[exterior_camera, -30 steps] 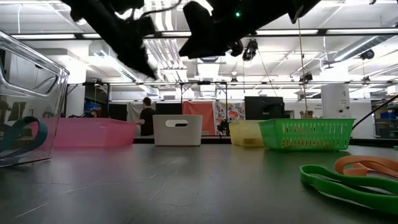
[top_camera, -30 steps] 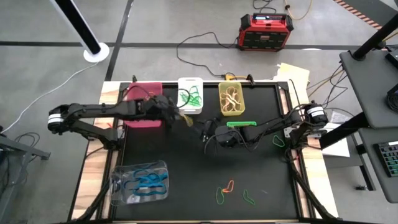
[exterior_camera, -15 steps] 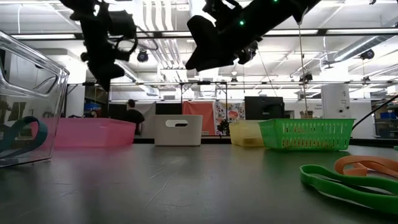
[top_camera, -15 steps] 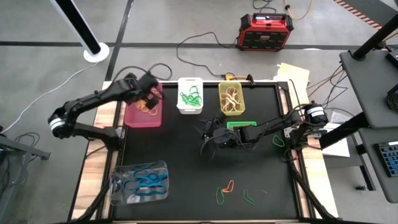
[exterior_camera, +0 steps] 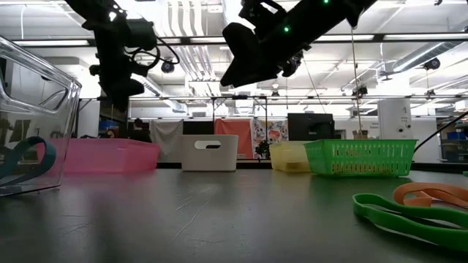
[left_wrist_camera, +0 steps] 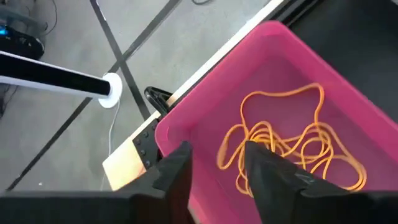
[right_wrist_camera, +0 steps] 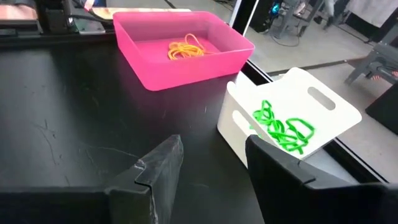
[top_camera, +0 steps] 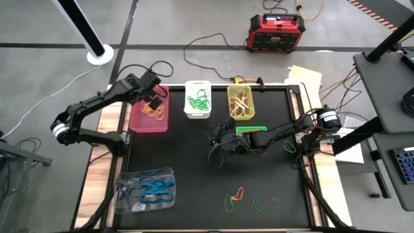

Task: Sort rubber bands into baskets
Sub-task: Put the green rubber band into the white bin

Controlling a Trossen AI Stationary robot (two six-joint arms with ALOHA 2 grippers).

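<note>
- The left gripper [top_camera: 154,101] is hanging above the pink basket [top_camera: 138,119] at the table's far left, and its 2 fingers [left_wrist_camera: 176,171] are standing apart with nothing between them.
- Orange rubber bands [left_wrist_camera: 281,148] are lying in a loose tangle on the floor of the pink basket, right under that gripper.
- The right gripper [top_camera: 217,140] is hovering over the bare black mat [top_camera: 194,175] near the table's middle, in front of the white basket [top_camera: 198,110]; its jaws are parted and gripping nothing.
- Green rubber bands [right_wrist_camera: 283,127] are sitting piled inside the white basket, which is standing just beside the pink one.
- The yellow-green basket [top_camera: 241,103] is holding pale yellowish bands, and the small green mesh basket [exterior_camera: 359,158] is sitting in front of it, close to the right arm.
- The clear basket [top_camera: 145,189] is resting at the near left corner with blue bands [top_camera: 154,188] inside.
- 3 loose bands are lying on the mat near the front right: an orange band [top_camera: 237,193] touching a green band [top_camera: 229,204], and another green band [top_camera: 259,206] a little apart.
- 1 more green band [top_camera: 289,146] is lying at the mat's right edge, close to the right arm's base.
- A red-black box [top_camera: 276,32] is sitting on the floor beyond the table.
</note>
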